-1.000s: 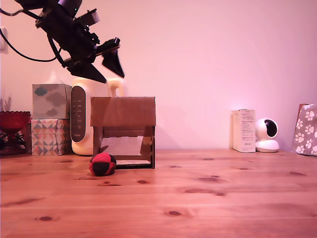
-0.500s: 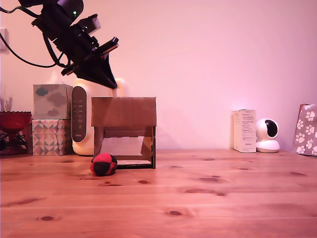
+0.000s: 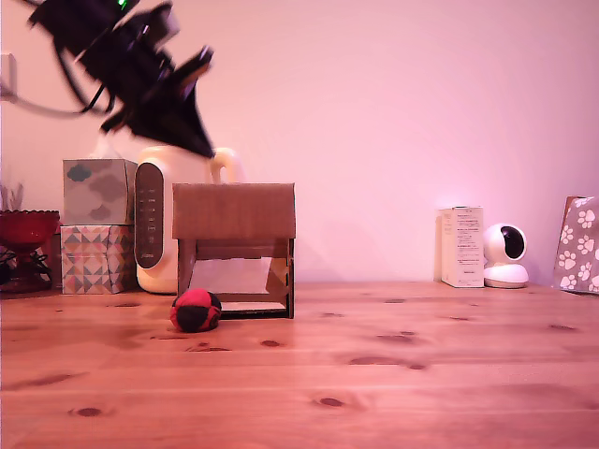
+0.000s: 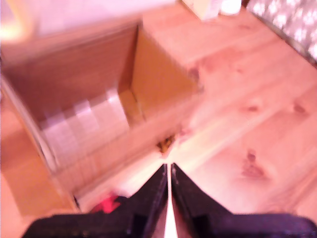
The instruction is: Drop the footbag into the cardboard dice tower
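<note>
While the ball sits on the surface touching the cardboard box, the end effector hangs above, nearly closed and empty.

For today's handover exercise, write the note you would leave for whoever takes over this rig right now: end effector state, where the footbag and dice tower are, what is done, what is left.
End effector: shut and empty, up in the air above the cardboard dice tower, toward the exterior view's left.
Footbag: on the wooden table, at the tower's front corner on the exterior view's left, beside the lower opening.
Tower: upright, open top visible in the wrist view, nothing seen inside.
Done: nothing that shows; the footbag is not in hand.
Left: open, descend, grasp the footbag, lift it over the open top, release.
</note>
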{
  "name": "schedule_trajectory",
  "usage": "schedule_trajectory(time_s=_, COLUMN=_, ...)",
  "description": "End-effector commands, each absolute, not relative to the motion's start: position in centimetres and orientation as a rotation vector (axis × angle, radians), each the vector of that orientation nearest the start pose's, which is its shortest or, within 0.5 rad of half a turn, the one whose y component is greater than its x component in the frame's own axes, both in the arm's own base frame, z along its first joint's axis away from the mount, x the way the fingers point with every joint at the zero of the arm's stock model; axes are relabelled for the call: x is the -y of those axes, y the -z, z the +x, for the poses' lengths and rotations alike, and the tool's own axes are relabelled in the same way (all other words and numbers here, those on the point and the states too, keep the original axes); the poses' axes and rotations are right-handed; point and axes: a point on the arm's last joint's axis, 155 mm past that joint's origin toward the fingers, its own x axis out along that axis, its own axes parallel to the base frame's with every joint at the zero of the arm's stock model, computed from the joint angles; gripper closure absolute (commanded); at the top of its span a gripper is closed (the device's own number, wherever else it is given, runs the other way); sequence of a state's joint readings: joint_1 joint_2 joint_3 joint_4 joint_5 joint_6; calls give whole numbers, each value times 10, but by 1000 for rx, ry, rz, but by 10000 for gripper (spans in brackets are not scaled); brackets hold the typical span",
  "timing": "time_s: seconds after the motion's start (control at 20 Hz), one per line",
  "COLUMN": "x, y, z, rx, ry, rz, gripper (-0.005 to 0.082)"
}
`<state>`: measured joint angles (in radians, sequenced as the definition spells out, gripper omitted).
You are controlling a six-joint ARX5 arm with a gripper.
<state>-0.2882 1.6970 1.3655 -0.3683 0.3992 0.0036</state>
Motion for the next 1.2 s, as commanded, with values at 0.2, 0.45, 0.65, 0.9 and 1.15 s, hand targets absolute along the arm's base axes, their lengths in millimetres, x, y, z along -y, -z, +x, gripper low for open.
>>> schedule_trajectory(time_s=0.2, x=200, y=-140, z=400, rx=-699, ry=681, rz=-54, gripper=790)
schedule_trajectory(time_s=0.45, x=188, y=-106, z=366, rx=-645, ry=669, rz=-71, gripper=791)
schedule_trajectory(time_s=0.65, x=187, y=-91, z=357, rx=-640, ry=672, rz=-66, gripper=790)
schedule_trajectory(time_s=0.9, x=188, y=-106, z=374, rx=-542, ry=652, rz=-52, gripper=790)
schedule_trajectory(time_s=1.15, x=187, y=-104, z=391, rx=-484, ry=622, rz=-41, gripper=650)
